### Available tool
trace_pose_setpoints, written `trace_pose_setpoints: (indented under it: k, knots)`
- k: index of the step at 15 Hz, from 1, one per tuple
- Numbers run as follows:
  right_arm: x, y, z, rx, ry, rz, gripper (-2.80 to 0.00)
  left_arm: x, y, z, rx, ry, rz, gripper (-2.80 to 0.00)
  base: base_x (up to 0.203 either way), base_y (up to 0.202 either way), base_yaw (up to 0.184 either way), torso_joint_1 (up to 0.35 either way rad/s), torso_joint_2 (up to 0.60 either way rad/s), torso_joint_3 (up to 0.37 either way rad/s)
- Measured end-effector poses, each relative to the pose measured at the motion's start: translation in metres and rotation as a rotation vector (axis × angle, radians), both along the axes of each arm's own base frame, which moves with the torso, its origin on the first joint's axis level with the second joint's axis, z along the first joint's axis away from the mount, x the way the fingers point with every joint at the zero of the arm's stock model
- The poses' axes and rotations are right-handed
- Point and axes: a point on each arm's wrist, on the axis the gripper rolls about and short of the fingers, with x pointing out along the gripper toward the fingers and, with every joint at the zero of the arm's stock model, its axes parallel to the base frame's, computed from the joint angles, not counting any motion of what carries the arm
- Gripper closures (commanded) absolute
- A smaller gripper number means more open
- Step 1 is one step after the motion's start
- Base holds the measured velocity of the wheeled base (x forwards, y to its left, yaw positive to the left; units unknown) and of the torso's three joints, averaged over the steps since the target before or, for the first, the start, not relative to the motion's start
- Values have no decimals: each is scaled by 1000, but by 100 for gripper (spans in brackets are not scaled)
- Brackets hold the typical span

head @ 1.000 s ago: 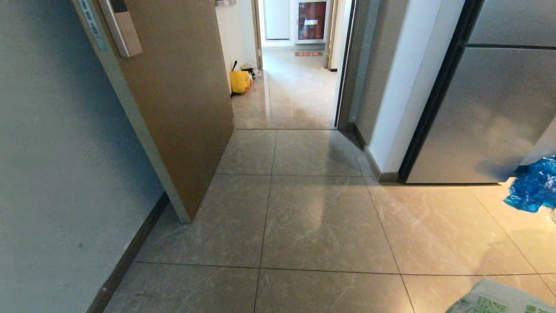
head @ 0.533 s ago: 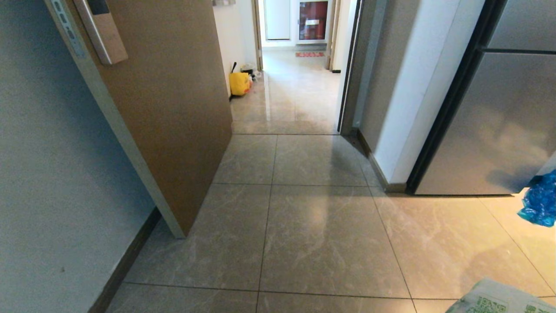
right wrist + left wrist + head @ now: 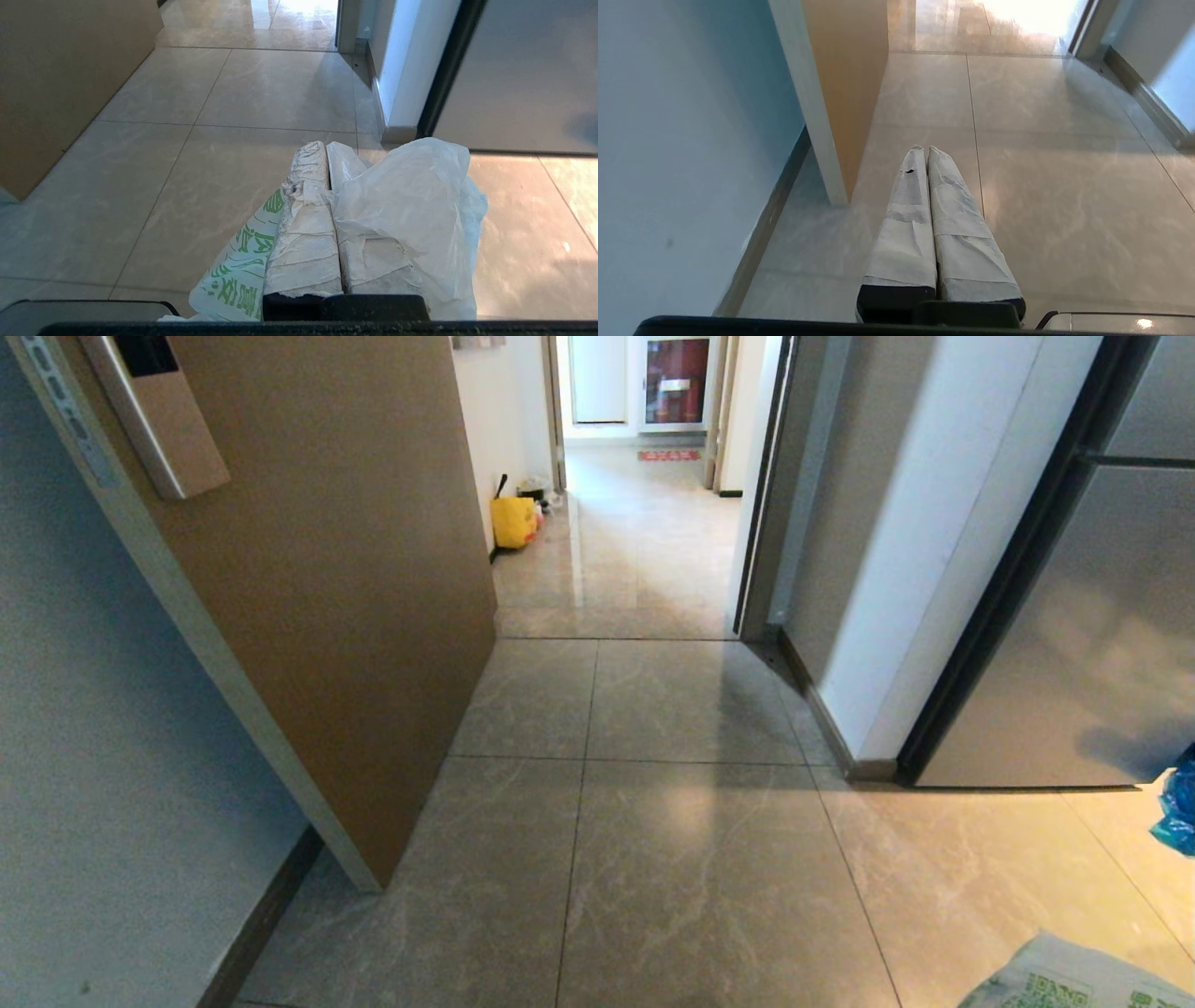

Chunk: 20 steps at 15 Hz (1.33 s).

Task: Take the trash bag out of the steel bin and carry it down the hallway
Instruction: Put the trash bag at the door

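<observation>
Thin, crinkly white plastic trash bag with green print (image 3: 411, 205) pinched at gathered top in closed right gripper (image 3: 327, 154), above hallway tiles (image 3: 691, 859); light, limp, slippery. Left gripper (image 3: 924, 151) closed, empty

The left end effector (image 3: 924, 149) points forward and slightly down, its two wrapped fingers (image 3: 906, 224) pressed together along their length with nothing between them. The right end effector (image 3: 322, 154) is held in the same forward, slightly downward pose, its wrapped fingers (image 3: 306, 233) clamped together on the trash bag (image 3: 411, 205), which drapes over and to both sides of them. Neither arm shows in the head view.
</observation>
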Motion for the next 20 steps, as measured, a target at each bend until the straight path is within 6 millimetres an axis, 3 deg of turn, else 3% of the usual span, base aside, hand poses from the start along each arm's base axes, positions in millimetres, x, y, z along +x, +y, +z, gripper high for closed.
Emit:
trace_pose_setpoints:
  k: [20]
  knots:
    - [0,0,0,0,0,0,0,0,0,0,3,2,0,0,192,0,0,2,2,2]
